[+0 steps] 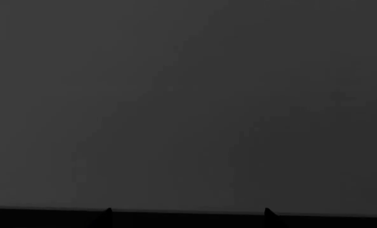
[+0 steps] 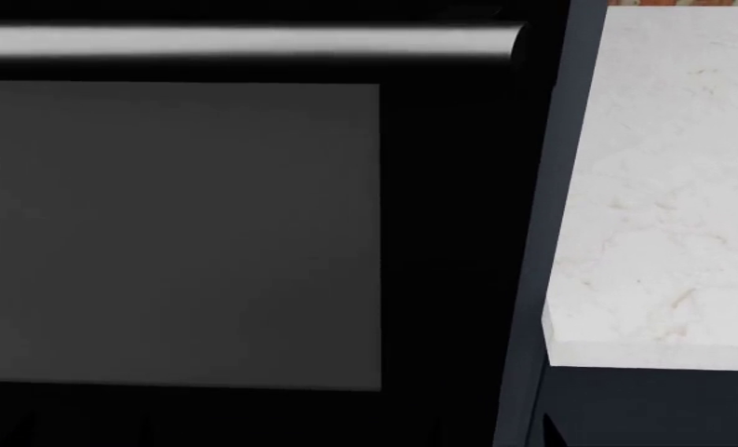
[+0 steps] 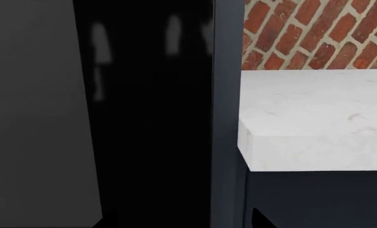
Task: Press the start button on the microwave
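Note:
No microwave or start button shows in any view. A black appliance front [image 2: 456,233] with a grey window [image 2: 176,233] and a silver bar handle [image 2: 245,41] fills most of the head view. My left gripper [image 1: 188,212] faces a plain grey surface [image 1: 188,104] up close. Only its two dark fingertips [image 1: 109,212] show, set wide apart and empty. My right gripper [image 3: 175,219] faces the black glossy front [image 3: 150,118] next to the grey window [image 3: 30,104]. Its dark fingertips [image 3: 258,216] barely show, wide apart and empty. Both grippers' fingertips just show at the bottom edge of the head view.
A white marble counter [image 2: 666,186] on a dark blue cabinet [image 2: 530,279] stands right of the appliance, its near corner also in the right wrist view [image 3: 315,123]. A red brick wall [image 3: 315,33] rises behind the counter.

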Controlling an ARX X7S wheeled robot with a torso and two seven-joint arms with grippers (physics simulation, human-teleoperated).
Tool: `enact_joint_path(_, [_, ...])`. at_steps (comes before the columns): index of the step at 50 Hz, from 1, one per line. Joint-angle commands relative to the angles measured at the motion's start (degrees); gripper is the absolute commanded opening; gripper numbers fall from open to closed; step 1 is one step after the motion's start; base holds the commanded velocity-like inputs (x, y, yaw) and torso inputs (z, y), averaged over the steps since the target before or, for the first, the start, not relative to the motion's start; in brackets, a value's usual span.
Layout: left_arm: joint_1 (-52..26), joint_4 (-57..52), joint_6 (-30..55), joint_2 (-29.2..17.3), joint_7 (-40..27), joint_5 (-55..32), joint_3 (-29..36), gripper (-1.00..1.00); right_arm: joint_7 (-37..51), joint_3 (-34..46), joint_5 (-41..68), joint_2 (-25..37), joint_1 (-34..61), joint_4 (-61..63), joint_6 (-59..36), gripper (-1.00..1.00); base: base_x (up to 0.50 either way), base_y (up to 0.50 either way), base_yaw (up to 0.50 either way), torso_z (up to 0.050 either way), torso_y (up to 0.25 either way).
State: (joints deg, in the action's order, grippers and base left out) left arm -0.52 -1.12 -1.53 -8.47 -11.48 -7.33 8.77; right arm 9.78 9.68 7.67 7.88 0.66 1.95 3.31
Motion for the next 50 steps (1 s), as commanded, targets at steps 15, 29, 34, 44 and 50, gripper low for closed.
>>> enact_joint_path(15, [-0.71,0.00,0.27,-0.91,-0.82,-0.67,1.12,1.00,4.63,1.88,-13.40,4.69,0.32,38.78,-12.35,1.00,0.00,0.00,0.00,0.000,0.000])
enact_joint_path(29, [-1.17,2.38,-1.40,-1.09,-0.58,-1.08,1.87,1.00,-5.37,0.90,-18.66,4.97,26.84,57.83,-48.13,1.00,0.00,0.00,0.00,0.000,0.000])
enact_joint_path(34, [-2.17,7.10,-5.14,-1.00,0.24,-1.36,1.80,1.00,-22.09,-2.75,-29.48,-4.43,39.98,58.02,-60.10,1.00,0.00,0.00,0.00,0.000,0.000])
enact_joint_path(44, [-1.68,7.23,-6.12,-1.28,0.17,-1.52,2.26,1.00,-35.63,1.34,-38.49,-3.16,71.06,53.75,-85.94,1.00,0.00,0.00,0.00,0.000,0.000])
enact_joint_path(50, [-1.45,6.12,-5.54,-1.69,-0.44,-1.48,2.24,1.00,-38.38,0.42,-36.75,-2.33,84.04,43.94,-90.61,-1.00,0.00,0.00,0.00,0.000,0.000])
